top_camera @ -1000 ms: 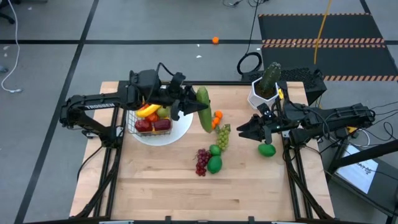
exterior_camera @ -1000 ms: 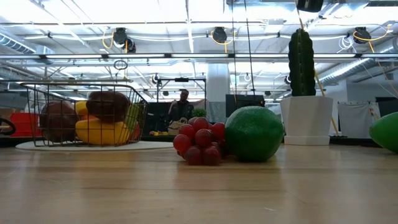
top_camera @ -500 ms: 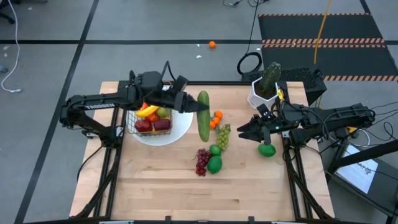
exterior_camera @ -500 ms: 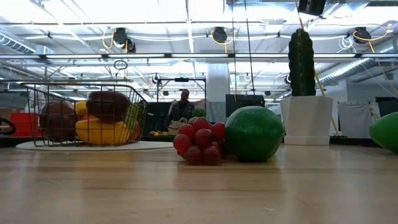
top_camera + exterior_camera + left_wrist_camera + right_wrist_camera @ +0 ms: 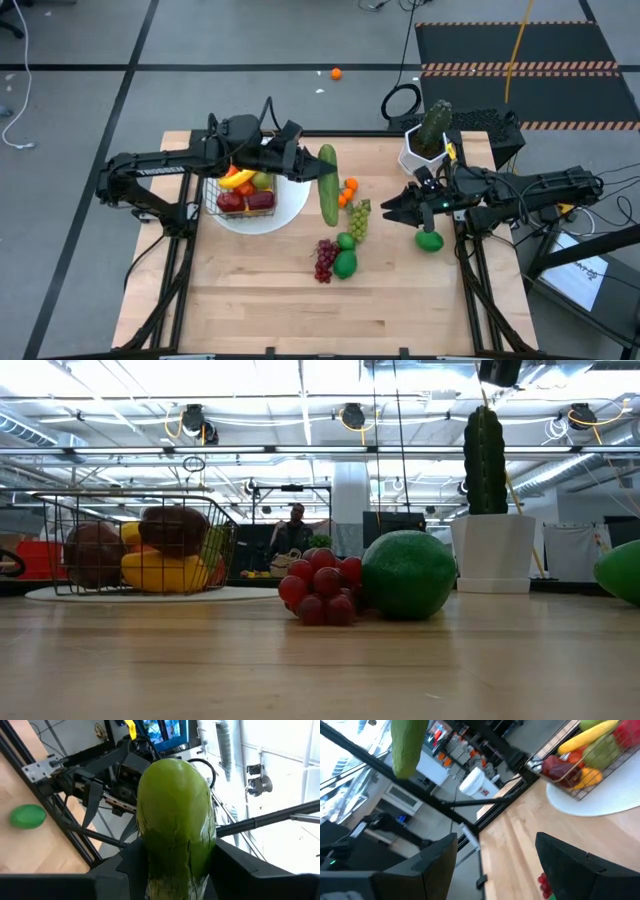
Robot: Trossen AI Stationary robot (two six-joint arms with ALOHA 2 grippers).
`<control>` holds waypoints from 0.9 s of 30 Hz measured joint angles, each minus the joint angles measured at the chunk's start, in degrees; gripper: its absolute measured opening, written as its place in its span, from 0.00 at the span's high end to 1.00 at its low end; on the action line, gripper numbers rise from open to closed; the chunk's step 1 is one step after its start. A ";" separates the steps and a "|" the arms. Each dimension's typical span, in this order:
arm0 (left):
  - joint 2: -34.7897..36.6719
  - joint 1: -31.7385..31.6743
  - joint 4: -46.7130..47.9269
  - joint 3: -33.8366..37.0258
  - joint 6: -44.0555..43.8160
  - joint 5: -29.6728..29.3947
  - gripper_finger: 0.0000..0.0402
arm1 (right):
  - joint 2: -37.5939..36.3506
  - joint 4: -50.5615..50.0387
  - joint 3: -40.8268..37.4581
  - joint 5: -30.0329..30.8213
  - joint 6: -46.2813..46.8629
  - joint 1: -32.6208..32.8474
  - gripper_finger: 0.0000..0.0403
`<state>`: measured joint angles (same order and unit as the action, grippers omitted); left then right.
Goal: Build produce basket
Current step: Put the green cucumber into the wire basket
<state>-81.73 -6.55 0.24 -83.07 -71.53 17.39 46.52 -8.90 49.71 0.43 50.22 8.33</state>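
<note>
High view: left gripper (image 5: 303, 166) clamping cucumber (image 5: 328, 184) at basket's (image 5: 212, 192) 3 o'clock; right gripper (image 5: 392, 212) jaws apart, empty.

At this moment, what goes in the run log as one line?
left pincer: shut on cucumber, raised beside basket | right pincer: open, empty, waiting near lime | basket: on plate, partly filled
</note>
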 joint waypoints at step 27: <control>1.47 -4.15 10.79 0.03 34.15 4.38 0.56 | 0.00 -4.30 0.00 2.58 -1.85 -0.01 0.35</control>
<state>-80.27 -10.69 11.03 -83.04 -37.37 21.77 46.52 -13.21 49.71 3.01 48.37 8.32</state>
